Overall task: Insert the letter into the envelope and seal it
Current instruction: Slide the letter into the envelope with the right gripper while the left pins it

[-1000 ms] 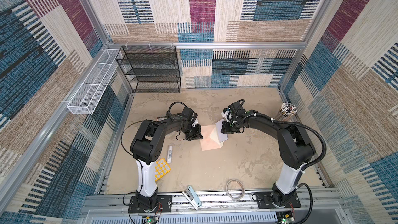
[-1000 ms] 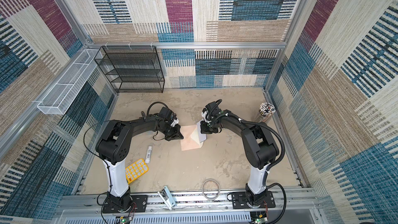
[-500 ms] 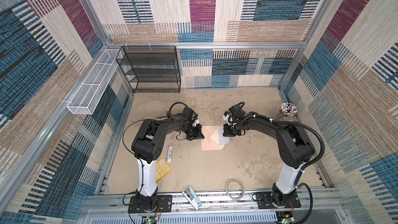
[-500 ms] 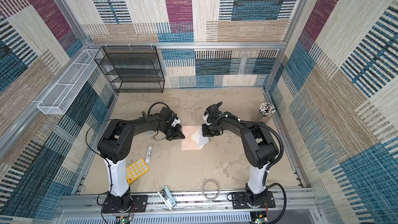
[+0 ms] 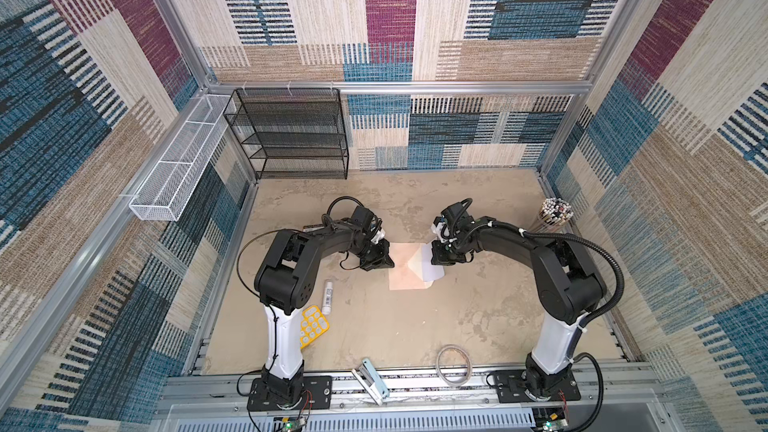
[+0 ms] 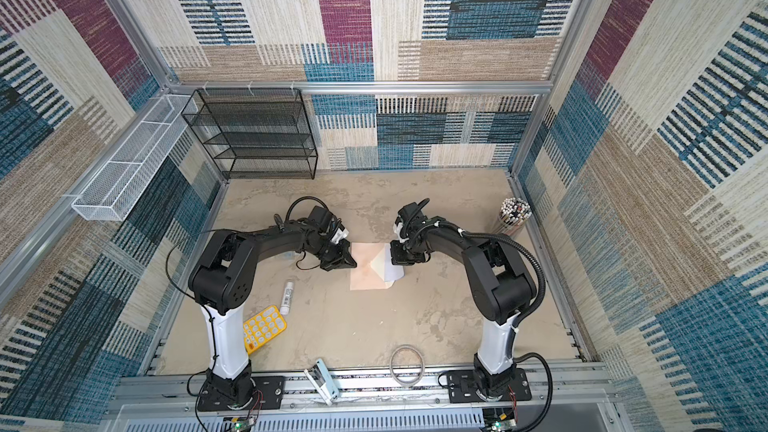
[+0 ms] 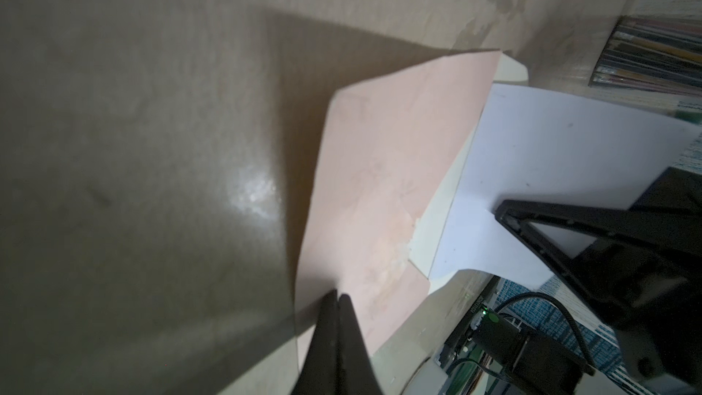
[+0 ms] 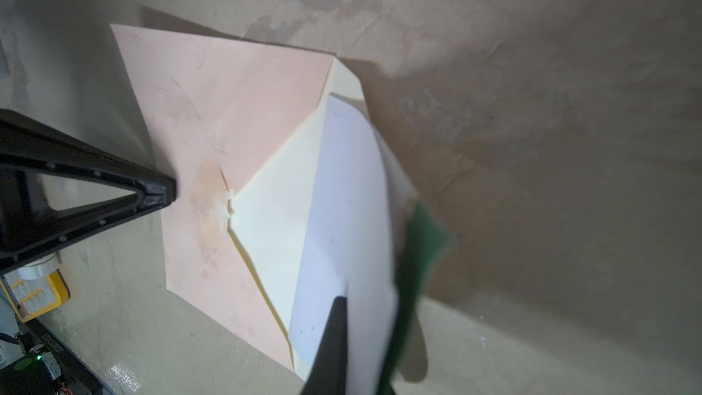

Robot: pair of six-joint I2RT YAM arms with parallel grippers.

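The left hand [image 7: 338,297], fingers shut together, presses its tip on the left edge of the pale peach-pink paper envelope [image 8: 228,108]; the right hand [image 7: 503,214] pinches the white green-bordered paper sheet [image 8: 349,203] (bowed, its free end over the cream flap [image 8: 273,222]); both papers sit mid-frame on the mottled beige bench [image 5: 374,326].

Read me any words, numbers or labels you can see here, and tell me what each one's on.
Nothing can be read clearly.
Tube: barcode-style label, too small to read.
Calculator: key markings, too small to read.
Black strip in the left wrist view: white lettering, blurred.
Letter: no writing on the face that shows.
Envelope: no writing visible.
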